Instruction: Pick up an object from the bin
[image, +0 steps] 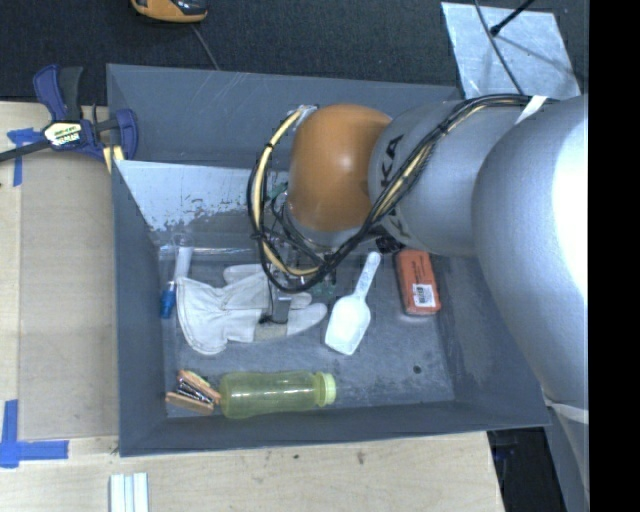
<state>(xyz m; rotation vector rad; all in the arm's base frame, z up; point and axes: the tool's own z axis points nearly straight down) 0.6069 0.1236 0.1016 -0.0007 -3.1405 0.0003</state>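
Observation:
My gripper (278, 308) hangs below the arm's wrist in the middle of the bin. Its tip is down on the right part of a crumpled white glove (215, 310) that lies left of centre. Just right of the gripper lies a white plastic scoop (350, 320), its handle pointing up and to the right, apart from the gripper. The wrist hides the upper part of the gripper and part of the glove.
An orange-red box (417, 283) lies at the right of the bin. A yellow-green bottle (275, 392) lies along the front wall with wooden clothespins (195, 392) at its left end. A white tube with a blue cap (175, 285) stands by the glove's left side.

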